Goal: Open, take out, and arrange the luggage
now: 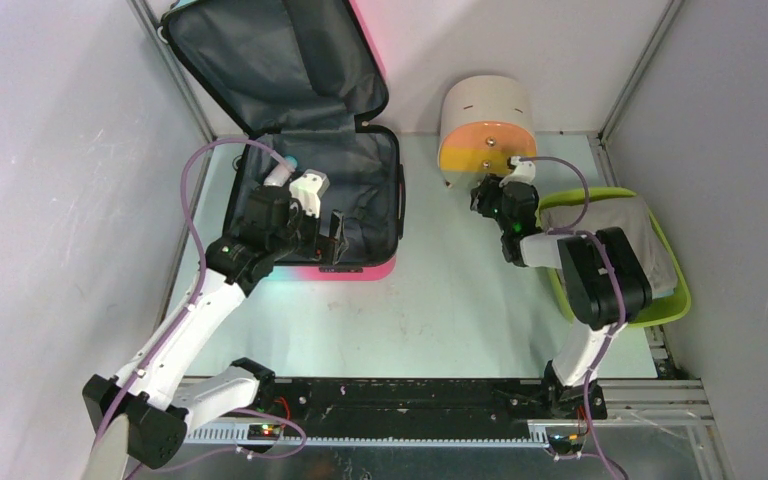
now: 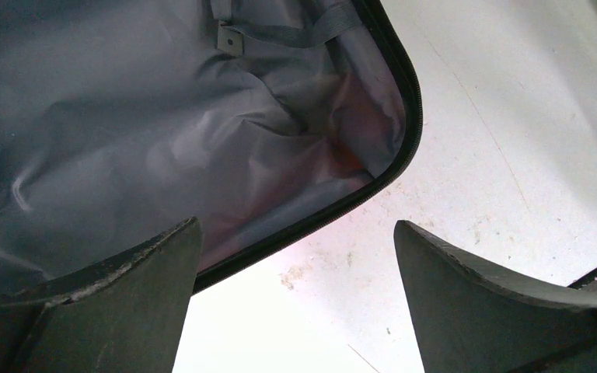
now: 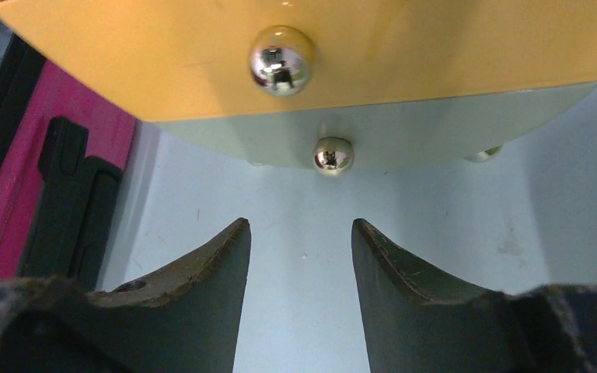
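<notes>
The luggage (image 1: 365, 175) lies open at the back left, its lid (image 1: 260, 60) leaning on the back wall and its dark grey lining (image 2: 124, 140) showing. A pale tube-like item (image 1: 282, 172) lies inside. My left gripper (image 1: 332, 240) hangs over the near corner of the base by the black zipper edge (image 2: 404, 148). Its fingers are wide open (image 2: 297, 224) with only table between them. My right gripper (image 1: 484, 195) is just in front of the beige cylinder's orange face (image 3: 404, 47), below a chrome knob (image 3: 281, 60), open (image 3: 299, 223) and holding nothing.
A lime-green tray (image 1: 675, 300) at the right holds folded grey cloth (image 1: 640, 235), and my right arm's elbow hangs over it. The beige cylinder (image 1: 485, 105) stands at the back centre. Grey walls close in on both sides. Pink luggage shell (image 3: 15, 155) shows left of the right gripper.
</notes>
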{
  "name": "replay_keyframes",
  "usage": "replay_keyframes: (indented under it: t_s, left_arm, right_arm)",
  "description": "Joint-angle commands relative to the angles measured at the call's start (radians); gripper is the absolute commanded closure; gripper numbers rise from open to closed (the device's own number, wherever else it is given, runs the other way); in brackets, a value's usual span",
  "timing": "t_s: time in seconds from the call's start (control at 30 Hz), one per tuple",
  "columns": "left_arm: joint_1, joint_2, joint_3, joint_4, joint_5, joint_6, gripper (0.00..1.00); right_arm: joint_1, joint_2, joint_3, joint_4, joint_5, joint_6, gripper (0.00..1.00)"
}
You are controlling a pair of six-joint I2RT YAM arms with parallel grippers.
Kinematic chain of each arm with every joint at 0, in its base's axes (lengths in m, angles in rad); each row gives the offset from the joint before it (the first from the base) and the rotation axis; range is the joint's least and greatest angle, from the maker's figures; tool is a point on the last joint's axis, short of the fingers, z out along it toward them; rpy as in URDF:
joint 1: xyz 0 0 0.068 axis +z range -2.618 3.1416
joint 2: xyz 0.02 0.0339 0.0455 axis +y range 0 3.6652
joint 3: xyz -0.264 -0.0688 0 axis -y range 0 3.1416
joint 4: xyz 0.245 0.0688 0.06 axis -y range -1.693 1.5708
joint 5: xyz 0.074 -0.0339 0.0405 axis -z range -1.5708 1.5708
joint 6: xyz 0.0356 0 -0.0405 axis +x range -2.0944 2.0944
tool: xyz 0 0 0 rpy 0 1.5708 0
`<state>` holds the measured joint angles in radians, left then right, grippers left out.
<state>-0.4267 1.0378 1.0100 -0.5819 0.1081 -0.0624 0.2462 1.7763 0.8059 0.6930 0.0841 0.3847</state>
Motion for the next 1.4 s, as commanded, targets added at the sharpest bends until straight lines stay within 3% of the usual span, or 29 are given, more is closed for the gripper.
replay_keyframes:
  t_s: [0.0, 0.13, 0.83, 1.13, 1.37]
  left_arm:
    - [0.006, -0.013, 0.025, 0.03, 0.008, -0.002, 0.0]
    - [0.006, -0.01, 0.029, 0.025, 0.009, -0.002, 0.0]
    - [0.013, 0.005, 0.036, 0.014, 0.018, -0.001, 0.0]
    - [0.017, 0.009, 0.036, 0.015, 0.02, -0.001, 0.0]
    - [0.021, 0.011, 0.037, 0.015, 0.026, -0.002, 0.0]
  right_arm:
    - [-0.029, 0.071, 0.049, 0.194, 0.01, 0.119, 0.46]
    - [-0.051, 0.113, 0.1, 0.161, -0.008, 0.183, 0.46]
    - [-0.097, 0.258, 0.104, 0.346, -0.056, 0.447, 0.5]
    - [-0.099, 0.314, 0.107, 0.443, -0.072, 0.494, 0.55]
    - [-0.103, 0.324, 0.145, 0.398, -0.073, 0.491, 0.57]
